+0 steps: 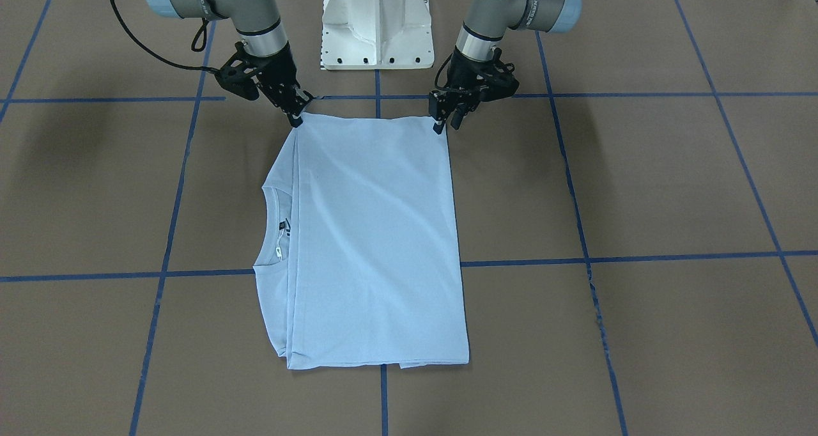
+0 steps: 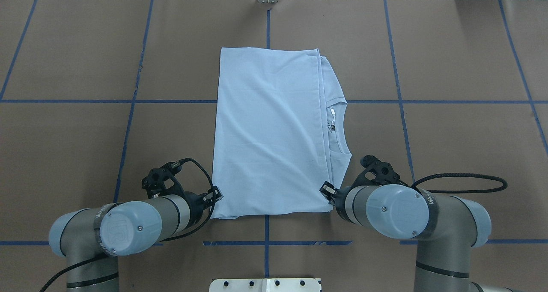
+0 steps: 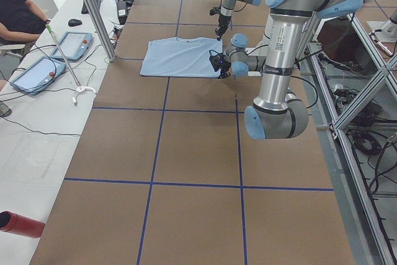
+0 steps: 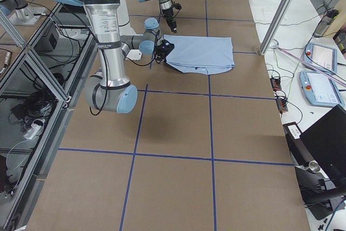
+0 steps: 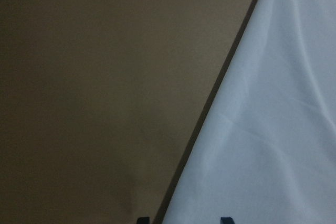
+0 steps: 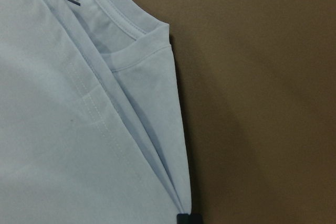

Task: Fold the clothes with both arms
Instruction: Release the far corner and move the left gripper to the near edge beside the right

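Overhead exterior shows the T-shirt (image 2: pixel 269 133) folded flat on the table (image 2: pixel 85 155), neck toward the robot's right. The left gripper (image 2: pixel 217 194) sits at one near corner, fingers (image 5: pixel 226 220) apart, straddling the edge — the right gripper (image 2: pixel 329 192) is pinched together on the other.

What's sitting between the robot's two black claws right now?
The light blue T-shirt: its edge nearest the robot runs from the left gripper to the right gripper, lying flat on the brown table. Nothing else. The overhead view shows it.
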